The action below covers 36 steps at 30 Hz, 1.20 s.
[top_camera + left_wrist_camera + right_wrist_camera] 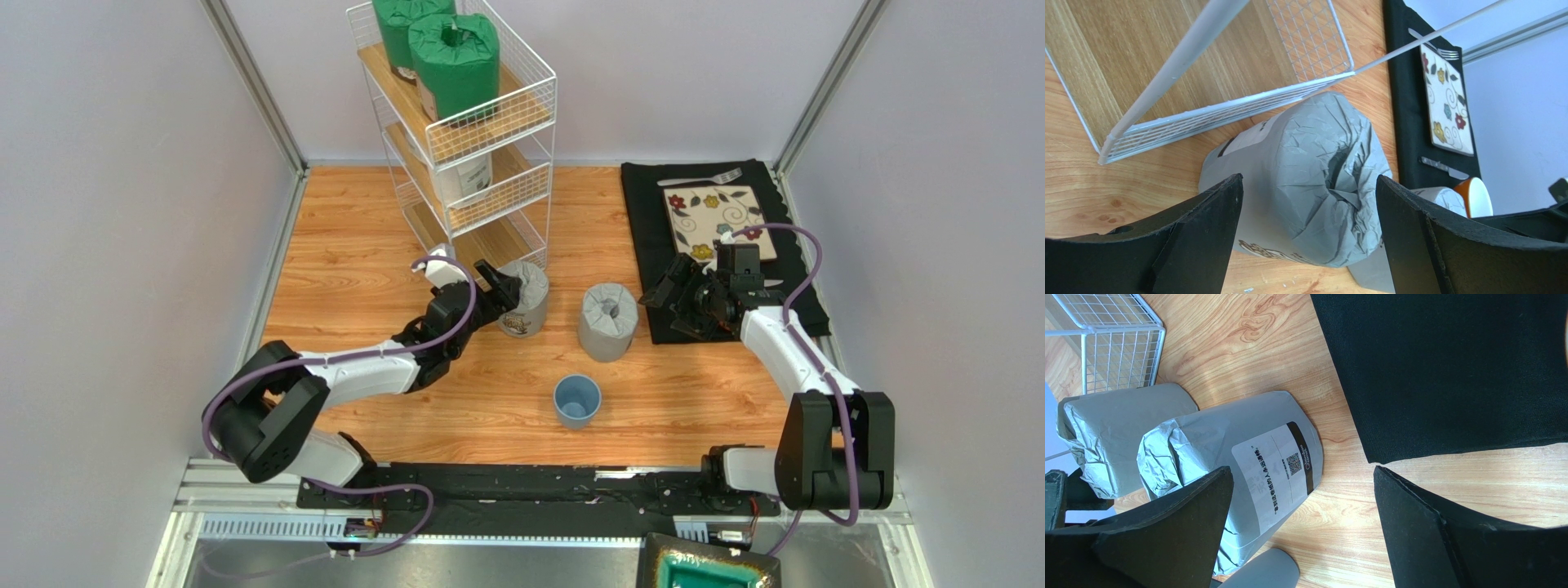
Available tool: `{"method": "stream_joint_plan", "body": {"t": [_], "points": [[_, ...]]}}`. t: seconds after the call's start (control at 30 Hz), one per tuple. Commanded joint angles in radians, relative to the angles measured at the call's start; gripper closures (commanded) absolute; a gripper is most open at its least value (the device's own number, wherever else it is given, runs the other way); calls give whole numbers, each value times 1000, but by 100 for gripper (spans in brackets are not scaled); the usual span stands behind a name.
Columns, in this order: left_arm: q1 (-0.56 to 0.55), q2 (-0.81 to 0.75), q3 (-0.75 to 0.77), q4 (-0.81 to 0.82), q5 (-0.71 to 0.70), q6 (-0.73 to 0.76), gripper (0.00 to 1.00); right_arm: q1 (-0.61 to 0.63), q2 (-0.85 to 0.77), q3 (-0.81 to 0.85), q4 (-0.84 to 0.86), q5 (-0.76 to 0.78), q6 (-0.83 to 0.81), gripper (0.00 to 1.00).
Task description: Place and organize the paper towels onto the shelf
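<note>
L gripper (pixel 1308 179) is spread wide w/ a grey roll (pixel 1290 153) standing just ahead of its fingers, not pinched, on the table right at the foot of the shelf (pixel 456 147). The 2nd grey roll (pixel 608 321) stands near it, apart. R gripper (pixel 672 294) gapes too, nothing in it, by the left edge of the black mat (pixel 650 208). On the shelf: two green rolls (pixel 456 64) on the top tier, a white roll (pixel 466 179) on the mid tier.

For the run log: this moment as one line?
left gripper open at grey roll beside shelf | right gripper open, empty | second grey roll on table
</note>
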<state>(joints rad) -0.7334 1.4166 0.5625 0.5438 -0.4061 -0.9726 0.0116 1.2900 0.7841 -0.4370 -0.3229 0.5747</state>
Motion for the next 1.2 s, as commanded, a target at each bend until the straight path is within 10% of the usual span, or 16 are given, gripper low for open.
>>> {"method": "stream_joint_plan", "body": {"t": [0.0,0.37,0.87,1.17], "points": [[-1,30,31,-5,-31,15,13,-1,-1,9,12,-2,-16,12],[-1,99,39,-7,-36,2,15,-1,-8,6,11,-2,-18,12],[-1,70,-6,39,4,23,53,-2,-6,3,11,-2,-19,12],[0,-96,-78,-14,56,34,59,-2,2,4,18,-7,-13,12]]}}
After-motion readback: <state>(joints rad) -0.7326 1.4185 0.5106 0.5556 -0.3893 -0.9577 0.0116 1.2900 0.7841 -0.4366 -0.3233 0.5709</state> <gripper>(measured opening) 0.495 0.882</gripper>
